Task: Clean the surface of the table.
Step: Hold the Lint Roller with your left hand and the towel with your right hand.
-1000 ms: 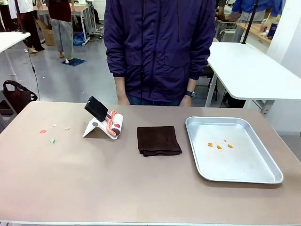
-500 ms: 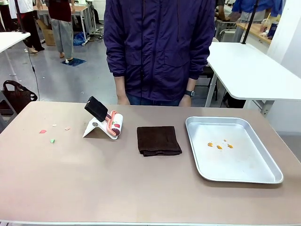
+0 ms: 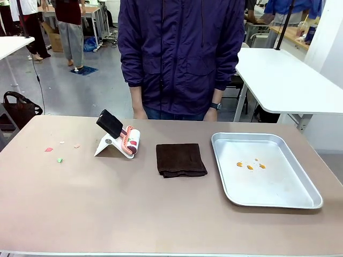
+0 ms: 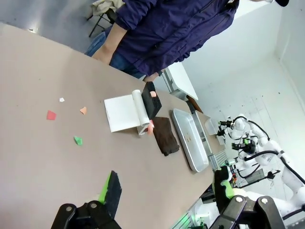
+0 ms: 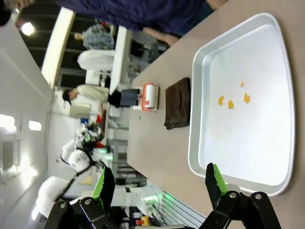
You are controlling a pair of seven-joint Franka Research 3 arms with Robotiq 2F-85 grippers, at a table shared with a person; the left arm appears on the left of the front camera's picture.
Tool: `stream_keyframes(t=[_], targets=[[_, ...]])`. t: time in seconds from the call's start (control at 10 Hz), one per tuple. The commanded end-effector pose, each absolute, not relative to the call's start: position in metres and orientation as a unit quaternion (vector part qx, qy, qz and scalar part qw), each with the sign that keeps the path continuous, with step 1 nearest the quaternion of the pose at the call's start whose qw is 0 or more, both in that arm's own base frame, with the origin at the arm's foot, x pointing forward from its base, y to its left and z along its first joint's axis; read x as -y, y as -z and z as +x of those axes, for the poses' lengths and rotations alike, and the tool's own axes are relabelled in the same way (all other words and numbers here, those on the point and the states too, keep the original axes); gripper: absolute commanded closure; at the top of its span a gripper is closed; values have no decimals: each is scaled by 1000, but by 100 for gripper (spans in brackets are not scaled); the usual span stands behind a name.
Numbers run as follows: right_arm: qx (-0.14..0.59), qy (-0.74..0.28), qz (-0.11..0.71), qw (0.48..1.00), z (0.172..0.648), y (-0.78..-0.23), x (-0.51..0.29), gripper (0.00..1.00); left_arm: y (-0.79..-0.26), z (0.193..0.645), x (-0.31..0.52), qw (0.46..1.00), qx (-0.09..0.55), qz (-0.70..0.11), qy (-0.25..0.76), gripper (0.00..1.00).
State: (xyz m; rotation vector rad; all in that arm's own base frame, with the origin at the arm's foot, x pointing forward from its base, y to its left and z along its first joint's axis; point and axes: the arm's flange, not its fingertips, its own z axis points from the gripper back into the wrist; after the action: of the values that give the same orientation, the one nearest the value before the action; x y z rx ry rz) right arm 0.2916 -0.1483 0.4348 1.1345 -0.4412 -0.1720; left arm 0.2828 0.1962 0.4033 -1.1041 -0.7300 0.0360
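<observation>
The brownish-taupe table (image 3: 107, 209) spans the front view. Small pink, white and green scraps (image 3: 59, 159) lie near its left end, and the same scraps (image 4: 77, 140) show in the left wrist view. My left gripper (image 4: 167, 191) hangs open high above the table's near edge, with nothing between its fingers (image 4: 110, 191). My right gripper (image 5: 159, 183) is open too, above the near edge of the silver tray (image 5: 205, 157), holding nothing.
A folded dark brown cloth (image 3: 180, 159) lies mid-table. Left of it sits a lint roller (image 3: 131, 141) with a black handle on a white stand. The silver tray (image 3: 300, 201) at the right holds orange crumbs (image 3: 250, 166). A person in a purple jacket (image 3: 179, 53) stands at the far edge.
</observation>
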Motion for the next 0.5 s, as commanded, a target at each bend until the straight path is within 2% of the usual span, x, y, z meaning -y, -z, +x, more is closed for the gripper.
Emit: stream_keyframes(t=[0.0,0.2,0.4], targets=[[219,26,479,850,318,-472,94,0,-374,323,-191,800,323,-506,11,0],[198,-59,432,878,346,-498,21,0,-382,343,-168,818,277,-496,89,0],[170,-122,375,903,371,-501,-56,0,-389,355,-149,830,247,-481,138,0]])
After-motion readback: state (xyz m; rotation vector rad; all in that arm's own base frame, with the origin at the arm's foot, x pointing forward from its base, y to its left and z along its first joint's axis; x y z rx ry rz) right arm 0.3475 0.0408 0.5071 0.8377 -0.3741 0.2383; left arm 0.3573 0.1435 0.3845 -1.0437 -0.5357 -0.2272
